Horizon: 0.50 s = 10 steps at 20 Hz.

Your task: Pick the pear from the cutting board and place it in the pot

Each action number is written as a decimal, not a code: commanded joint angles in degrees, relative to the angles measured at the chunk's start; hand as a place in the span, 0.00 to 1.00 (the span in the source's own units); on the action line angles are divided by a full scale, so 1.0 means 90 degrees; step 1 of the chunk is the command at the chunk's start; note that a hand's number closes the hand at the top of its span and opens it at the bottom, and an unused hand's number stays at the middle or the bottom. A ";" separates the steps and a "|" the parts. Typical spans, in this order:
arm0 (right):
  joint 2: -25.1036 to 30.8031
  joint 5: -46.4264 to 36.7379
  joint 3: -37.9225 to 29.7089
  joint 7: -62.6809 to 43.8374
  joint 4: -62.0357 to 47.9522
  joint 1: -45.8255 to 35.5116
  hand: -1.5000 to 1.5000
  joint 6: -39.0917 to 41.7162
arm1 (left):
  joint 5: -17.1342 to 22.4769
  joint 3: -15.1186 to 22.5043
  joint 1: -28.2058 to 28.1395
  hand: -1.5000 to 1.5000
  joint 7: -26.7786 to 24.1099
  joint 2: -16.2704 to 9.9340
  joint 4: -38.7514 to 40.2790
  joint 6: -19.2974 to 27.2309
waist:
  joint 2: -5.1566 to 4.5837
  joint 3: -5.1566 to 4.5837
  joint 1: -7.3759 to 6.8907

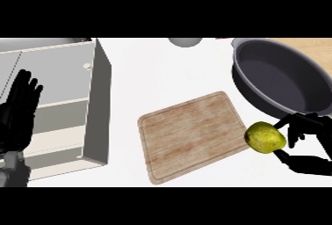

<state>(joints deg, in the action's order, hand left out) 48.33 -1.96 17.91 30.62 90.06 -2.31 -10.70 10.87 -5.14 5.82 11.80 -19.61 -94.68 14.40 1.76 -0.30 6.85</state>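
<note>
We look steeply down on a white counter (pixel 168 79), where a wooden cutting board (pixel 191 136) lies at a slant near the middle, its surface bare. To the upper right sits a dark grey pot (pixel 285 83), wide and round, its far side cut off by the frame's right edge; beyond it a strip of pale wood (pixel 321 50) shows in the corner. On the left we see a white cabinet (pixel 65 105) with shelves, cropped at the left edge, a small round knob on its face. A grey rounded object (pixel 185 41) pokes in at the top edge, too little of it in view for us to name.

The yellow-green pear (pixel 265 137) is at the board's right edge, below the pot's rim, pinched between the fingers and thumb of the right hand (pixel 308 145); whether it touches the board we cannot tell. The palm is partly cut off at the right edge. The left hand (pixel 18 114) shows at the left edge over the cabinet, fingers straight and pointing up, holding nothing.
</note>
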 commanded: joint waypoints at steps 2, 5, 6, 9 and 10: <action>0.0849 0.0874 -0.1342 -0.0774 0.1394 0.1053 1.00 -0.0252 | -0.0003 0.0126 0.0065 0.50 0.0130 0.0018 -0.0116 -0.0109 | -0.0097 0.0018 -0.0287; 0.1099 0.1464 -0.2118 -0.1065 0.1682 0.1511 1.00 0.0033 | -0.0030 0.0263 0.0370 0.50 0.0147 0.0117 -0.0009 -0.0186 | -0.0149 0.0027 -0.0451; 0.0954 0.1408 -0.2178 -0.0967 0.1419 0.1494 1.00 0.0159 | -0.0048 0.0218 0.0791 0.50 0.0288 0.0050 0.0172 -0.0203 | -0.0175 0.0031 -0.0557; 0.0938 0.1883 -0.2653 -0.1483 0.1650 0.1475 1.00 0.0604 | 0.0043 0.0100 0.0496 0.50 -0.0045 0.0127 0.0277 -0.0424 | -0.0180 0.0029 -0.0654; 0.0890 0.1734 -0.2673 -0.1474 0.1224 0.1092 1.00 0.0700 | -0.0407 0.0646 0.0502 0.50 0.0076 0.0559 0.0037 -0.0003 | -0.0189 0.0032 -0.0709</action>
<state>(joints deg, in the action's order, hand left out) 56.04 11.31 -1.41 19.93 102.71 8.86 -7.70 9.94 -2.76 9.54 12.25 -17.73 -93.91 12.84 0.39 -0.08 1.99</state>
